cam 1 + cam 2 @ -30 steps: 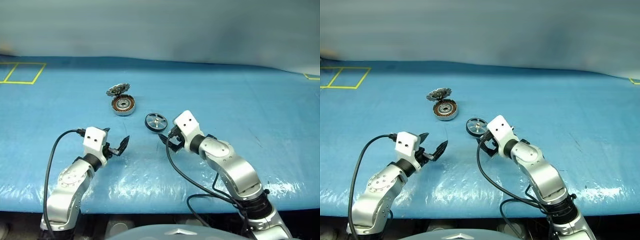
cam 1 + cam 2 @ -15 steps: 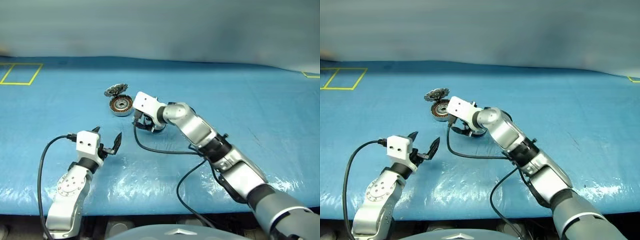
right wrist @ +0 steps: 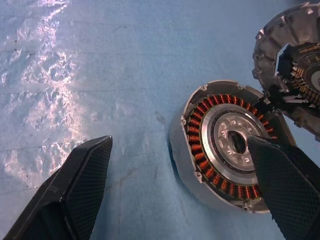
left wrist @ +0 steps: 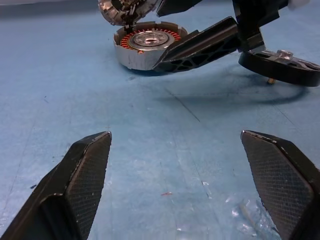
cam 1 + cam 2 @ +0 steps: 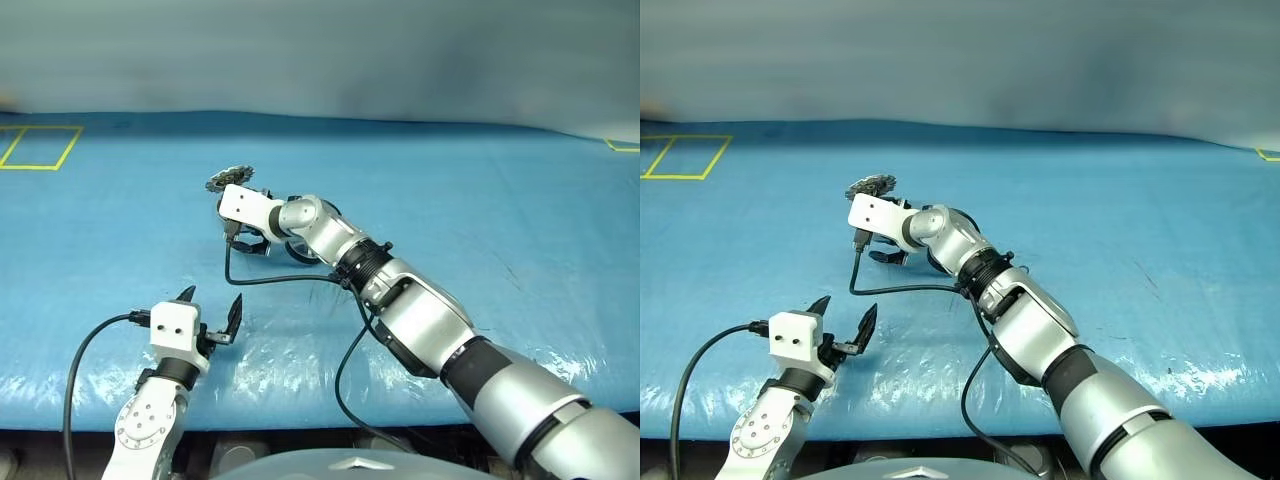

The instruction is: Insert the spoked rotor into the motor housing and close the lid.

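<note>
Motor housing (image 3: pixel 225 150) sits on the blue surface (image 5: pixel 480 190), and from my right wrist camera I can see straight into it: a ring of copper windings around a silver centre with a dark bore. My right tool (image 3: pixel 180 190) is spread wide above it, with nothing held; one finger (image 3: pixel 280 170) crosses the housing's rim and covers part of it, the other finger (image 3: pixel 75 190) is over bare surface beside it. Whether that finger touches the rim I cannot tell.

From the head cameras, the housing is almost wholly hidden behind my right wrist (image 5: pixel 245 208). The lid (image 5: pixel 228 177) shows just past it as a jagged silver edge, only partly visible. In the right wrist view, the lid is cut off by the frame edge and sits just beside the housing, tilted against it or nearly so.

The spoked rotor (image 4: pixel 280 67) lies near the housing, its dark rim and a small centre pin clear in the left wrist view; from the head cameras, my right arm covers most of it.

My left tool (image 5: pixel 210 312) hangs wide and empty near the front edge, well apart from all three parts.
</note>
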You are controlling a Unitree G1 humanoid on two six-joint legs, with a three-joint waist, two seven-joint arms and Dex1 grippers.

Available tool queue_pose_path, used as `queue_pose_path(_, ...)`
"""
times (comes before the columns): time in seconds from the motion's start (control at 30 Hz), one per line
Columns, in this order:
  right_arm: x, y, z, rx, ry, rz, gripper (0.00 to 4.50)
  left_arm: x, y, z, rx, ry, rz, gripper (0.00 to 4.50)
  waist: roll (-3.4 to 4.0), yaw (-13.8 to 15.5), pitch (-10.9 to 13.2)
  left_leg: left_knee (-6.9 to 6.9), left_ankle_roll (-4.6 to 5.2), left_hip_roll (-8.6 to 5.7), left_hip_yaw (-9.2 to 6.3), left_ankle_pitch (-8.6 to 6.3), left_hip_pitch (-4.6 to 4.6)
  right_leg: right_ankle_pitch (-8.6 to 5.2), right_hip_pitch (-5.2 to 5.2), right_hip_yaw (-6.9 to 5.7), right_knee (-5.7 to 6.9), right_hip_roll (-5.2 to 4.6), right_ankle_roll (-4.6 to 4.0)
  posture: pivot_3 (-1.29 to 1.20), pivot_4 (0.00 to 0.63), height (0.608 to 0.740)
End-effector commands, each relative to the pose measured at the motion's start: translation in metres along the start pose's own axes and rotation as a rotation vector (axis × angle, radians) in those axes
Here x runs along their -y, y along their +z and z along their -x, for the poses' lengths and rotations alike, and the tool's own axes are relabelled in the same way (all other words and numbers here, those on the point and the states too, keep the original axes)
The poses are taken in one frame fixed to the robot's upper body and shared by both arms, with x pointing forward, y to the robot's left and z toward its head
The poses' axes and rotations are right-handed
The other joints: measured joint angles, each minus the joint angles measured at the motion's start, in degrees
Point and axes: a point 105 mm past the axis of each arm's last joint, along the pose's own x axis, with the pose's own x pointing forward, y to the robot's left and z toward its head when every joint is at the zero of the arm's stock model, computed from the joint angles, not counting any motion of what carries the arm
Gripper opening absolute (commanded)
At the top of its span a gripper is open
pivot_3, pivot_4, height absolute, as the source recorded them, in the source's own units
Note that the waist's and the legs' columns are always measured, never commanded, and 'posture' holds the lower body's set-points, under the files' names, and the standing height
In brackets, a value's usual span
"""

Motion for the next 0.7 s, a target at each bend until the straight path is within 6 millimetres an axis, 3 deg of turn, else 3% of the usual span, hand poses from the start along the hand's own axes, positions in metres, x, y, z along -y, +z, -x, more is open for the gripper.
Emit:
queue_pose_path(0.03,0.005,0.015,-0.002,0.037,-0.021,0.038,4.5,0.002,0.018,0.004,0.077,0.015,-0.015,4.4,0.02,-0.1,0.0,-0.01,0.0,0.0,0.0,0.0,-0.01,0.0,-0.02,0.0,0.01,0.0,-0.01,0.0,0.15,0.74)
queue_pose_path(0.27,0.006,0.02,-0.002,0.086,-0.014,-0.009,4.5,0.004,0.018,0.005,0.08,0.023,-0.013,4.4,0.09,-0.1,0.1,-0.07,0.0,0.0,0.01,0.0,-0.03,-0.03,-0.07,0.0,0.03,0.0,-0.05,0.0,0.15,0.74)
queue_pose_path(0.4,0.016,0.043,0.017,0.286,-0.008,-0.098,4.5,-0.006,0.019,0.001,0.076,0.014,-0.031,4.4,0.09,-0.2,0.1,-0.07,0.0,0.01,0.01,0.0,-0.04,-0.03,-0.08,0.0,0.07,0.01,-0.05,0.0,0.15,0.74)
queue_pose_path(0.53,0.014,0.046,0.067,0.467,-0.082,-0.156,4.5,-0.024,0.022,-0.017,0.047,-0.049,-0.055,4.4,0.04,0.9,0.1,-0.05,-0.01,0.0,-0.12,0.01,-0.05,-0.08,-0.05,-0.09,0.28,0.02,-0.07,0.0,0.15,0.74)
queue_pose_path(0.7,-0.013,0.02,0.123,0.491,-0.207,-0.275,4.5,-0.038,0.031,-0.052,-0.023,-0.206,-0.161,4.4,0.06,1.2,0.1,0.11,-0.09,-0.06,-0.18,0.05,-0.05,-0.12,-0.04,-0.1,0.47,0.01,-0.01,0.0,0.15,0.74)
